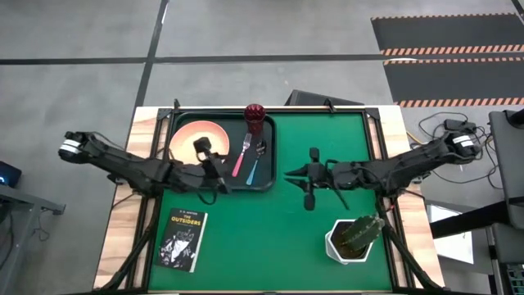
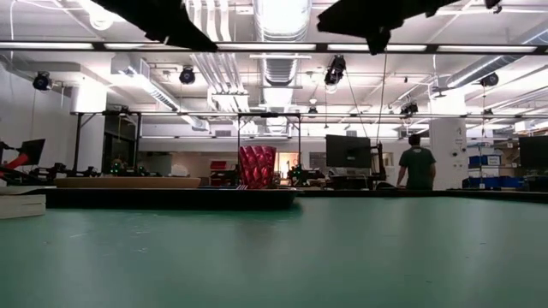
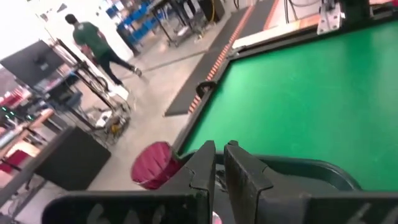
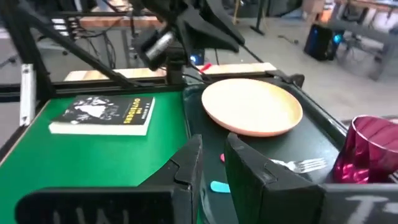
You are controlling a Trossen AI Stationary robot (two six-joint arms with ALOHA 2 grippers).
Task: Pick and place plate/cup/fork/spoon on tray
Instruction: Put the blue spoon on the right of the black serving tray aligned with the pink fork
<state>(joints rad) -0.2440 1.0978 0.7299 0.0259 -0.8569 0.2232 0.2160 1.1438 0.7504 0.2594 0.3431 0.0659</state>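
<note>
A: Where do the task's things sit?

B: All on the tray [image 1: 184, 123], which lies toward 11 o'clock on the green tabletop [image 1: 278, 229]. The plate [image 1: 187, 138] fills the tray's 9 o'clock half. The cup [image 1: 255, 115] stands at the tray's 1 o'clock corner. The fork [image 1: 242, 156] and the spoon [image 1: 255, 164] lie side by side in the 3 o'clock half, the fork nearer the plate, the spoon at its 3 o'clock side.

A: And the left hand?

B: The left hand [image 1: 214, 172] hangs above the tray's 6 o'clock edge, between plate and fork. In its wrist view the fingers [image 3: 239, 180] stand nearly together with only a slim gap, and nothing is between them: clenched on air.

A: The right hand?

B: The right hand [image 1: 299, 174] hovers over bare mat, just off the tray's 3 o'clock side, near the spoon. Its fingers [image 4: 249, 168] also show only a narrow slot, grasping nothing.

A: Anything else about?

B: A book [image 1: 182, 239] lies at 7 o'clock, and a white pot with a cactus [image 1: 354, 238] at 5 o'clock. A person [image 2: 418, 162] stands in the room beyond.
</note>
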